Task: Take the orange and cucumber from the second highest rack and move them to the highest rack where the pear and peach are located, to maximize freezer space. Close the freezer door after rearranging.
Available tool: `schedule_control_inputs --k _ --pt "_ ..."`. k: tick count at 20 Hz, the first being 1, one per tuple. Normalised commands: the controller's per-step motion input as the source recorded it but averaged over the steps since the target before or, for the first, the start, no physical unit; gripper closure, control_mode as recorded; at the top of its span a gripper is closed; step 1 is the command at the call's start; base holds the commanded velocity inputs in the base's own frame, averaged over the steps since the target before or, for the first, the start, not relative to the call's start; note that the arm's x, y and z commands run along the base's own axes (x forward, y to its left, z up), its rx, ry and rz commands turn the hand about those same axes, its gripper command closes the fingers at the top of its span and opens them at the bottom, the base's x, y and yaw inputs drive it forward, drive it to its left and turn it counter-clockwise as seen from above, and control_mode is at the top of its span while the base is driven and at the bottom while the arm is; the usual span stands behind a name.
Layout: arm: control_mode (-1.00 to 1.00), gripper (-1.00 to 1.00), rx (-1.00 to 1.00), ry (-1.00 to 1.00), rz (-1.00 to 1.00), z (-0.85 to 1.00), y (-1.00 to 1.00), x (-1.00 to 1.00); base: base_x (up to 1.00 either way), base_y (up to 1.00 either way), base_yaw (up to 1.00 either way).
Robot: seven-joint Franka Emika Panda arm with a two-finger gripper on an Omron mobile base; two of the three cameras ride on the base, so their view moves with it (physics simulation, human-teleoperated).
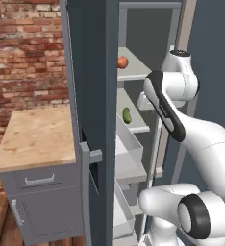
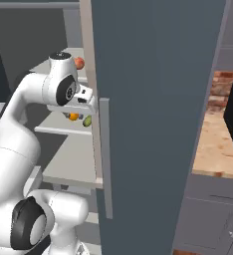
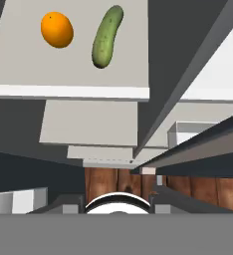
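1. My jaws are spread wide open and hold nothing. In the hand view their dark tips sit at the bottom edge, looking down the freezer's stack of shelves toward the wooden floor.
2. Before any approach I would keep the jaws spread; open like this they can go around the fruit.
3. The orange [image 3: 57, 29] and cucumber [image 3: 107, 37] lie side by side on the second rack [image 3: 68, 74], near each other but not touching, well clear of the jaws. The hand must come up and in over that rack.
4. I would take the orange first, I judge: it is round and may roll, so I would centre the jaws over it and close gently across its widest part.
5. The cucumber [image 1: 127, 115] lies lengthwise into the rack; I would grip it across its short axis, near the middle, so it does not swing.
6. The top rack [image 1: 133, 72] holds a reddish fruit [image 1: 122, 62], probably the peach; the pear I cannot make out. I would set each item on bare shelf beside it, not on it.
7. The open door [image 1: 93, 96] stands close beside the arm [image 1: 172, 110], and the gap between racks looks tight, so I would lift only slightly, draw straight out, then rise.
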Motion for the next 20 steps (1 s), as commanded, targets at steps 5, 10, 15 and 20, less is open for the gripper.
schedule_control_inputs --k 5,10,15,20 --pt "1.00 -1.00 0.00 0.00 0.00 -0.03 0.00 0.00 -0.17 -0.11 0.13" --pt "1.00 -1.00 0.00 0.00 0.00 0.00 0.00 0.00 -0.41 -0.67 0.60" --pt "1.00 -1.00 0.00 0.00 0.00 0.00 0.00 0.00 -0.03 -0.46 0.57" --pt "1.00 -1.00 0.00 0.00 0.00 0.00 0.00 0.00 0.00 -0.01 0.33"
